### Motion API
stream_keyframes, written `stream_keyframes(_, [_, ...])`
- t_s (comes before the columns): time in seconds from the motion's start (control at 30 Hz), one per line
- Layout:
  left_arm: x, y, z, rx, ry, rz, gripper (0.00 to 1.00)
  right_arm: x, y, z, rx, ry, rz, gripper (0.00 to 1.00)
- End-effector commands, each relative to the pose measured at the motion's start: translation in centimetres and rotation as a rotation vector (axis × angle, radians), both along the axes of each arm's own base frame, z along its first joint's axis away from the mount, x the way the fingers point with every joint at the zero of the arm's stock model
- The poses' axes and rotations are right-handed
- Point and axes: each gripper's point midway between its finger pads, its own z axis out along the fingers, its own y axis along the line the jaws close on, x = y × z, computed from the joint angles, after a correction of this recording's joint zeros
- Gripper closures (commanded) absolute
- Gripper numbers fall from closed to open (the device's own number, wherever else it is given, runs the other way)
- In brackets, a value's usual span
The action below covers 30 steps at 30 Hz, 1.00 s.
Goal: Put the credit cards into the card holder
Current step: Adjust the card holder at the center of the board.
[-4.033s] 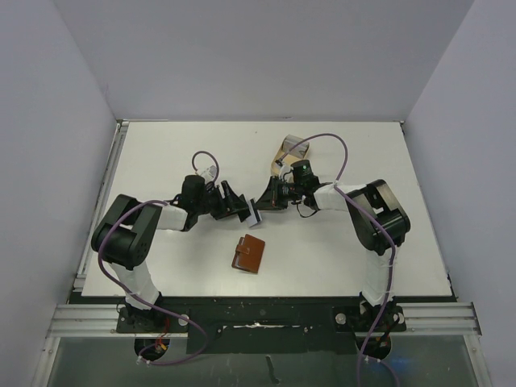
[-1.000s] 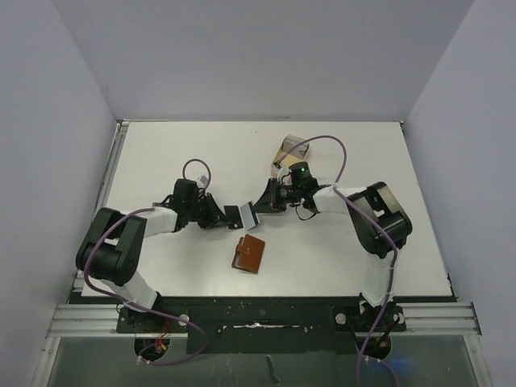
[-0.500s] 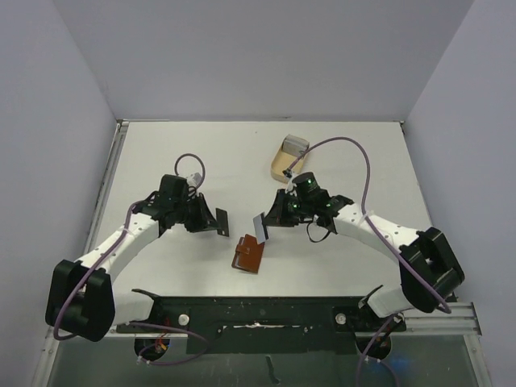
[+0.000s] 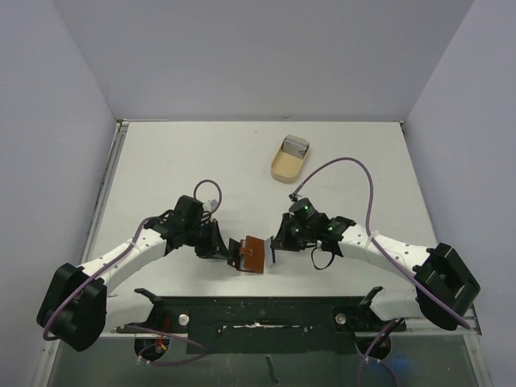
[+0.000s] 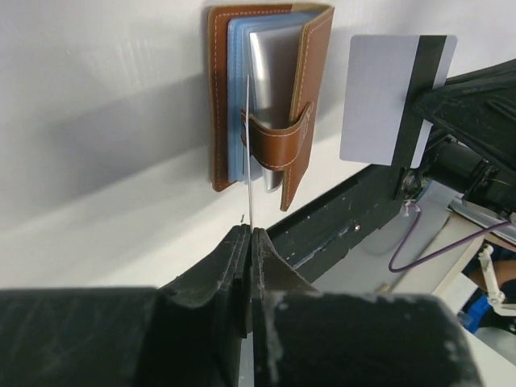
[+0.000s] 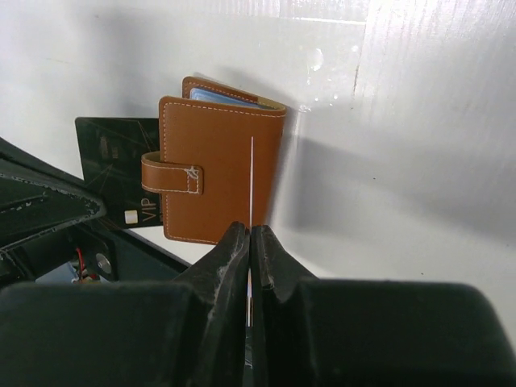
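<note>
Holder (image 4: pixel 253 255) lies flat on tabletop (image 4: pixel 193 153) near front edge, directly betw. the 2 tools.
- L tool (image 5: pixel 248 235): just beside holder's left side. Pinched narrow on dark card (image 6: pixel 113 165) w/ "VIP" print. Card is edge-on in L wrist view, lined up w/ holder's strap.
- R tool (image 6: pixel 249 232): just beside holder's right side. Clamped narrow on striped card (image 5: pixel 379 97), pale w/ dark stripe. Card is edge-on over holder's cover in R wrist view.
- Tool-to-holder contact: can't tell.
- Holder: strap looped across, blue-grey sleeves showing inside.
- Tray (image 4: pixel 289 159): far back, well apart.

Vs 0.5 s ago: both tools have come fwd and closed in on holder from either side. Holder pos. unchanged. Each tool still has its card.

Vs 4 s ago: the tools were together mid-tabletop, behind holder.
</note>
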Motion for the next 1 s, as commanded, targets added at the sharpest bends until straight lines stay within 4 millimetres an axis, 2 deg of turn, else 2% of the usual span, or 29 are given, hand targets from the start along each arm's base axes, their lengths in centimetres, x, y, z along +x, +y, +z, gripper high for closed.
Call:
stream_keyframes(0.0, [0.4,-1.8,1.7,-0.115,-0.033,0.001,1.0,0.7,0.6,-0.2,0.018,-0.042,-0.03,1.0])
stream_keyframes(0.23, [1.2,-4.7,4.6,-0.332,-0.079,0.004,1.0,0.3,0.6,-2.5,0.006,-0.031,-0.016,1.0])
stream_keyframes(0.5, [0.9,-6.8,6.0,-0.408,-0.105,-0.037,1.0,0.4,0.8,-2.9,0.021,-0.068,0.029,1.0])
stream_keyframes(0.7, [0.6,-8.0,5.7,-0.405,-0.107,-0.063,1.0,0.9,-0.4,-2.4,0.002,-0.1,0.02,1.0])
stream_keyframes(0.87, [1.0,-7.9,4.2,-0.354,-0.099,-0.05,1.0,1.0,-2.0,-2.7,-0.027,-0.104,0.0,1.0])
stream_keyframes(0.97, [1.3,-7.9,3.3,-0.335,-0.095,-0.046,1.0,1.1,-2.3,-1.8,-0.015,-0.13,0.003,1.0])
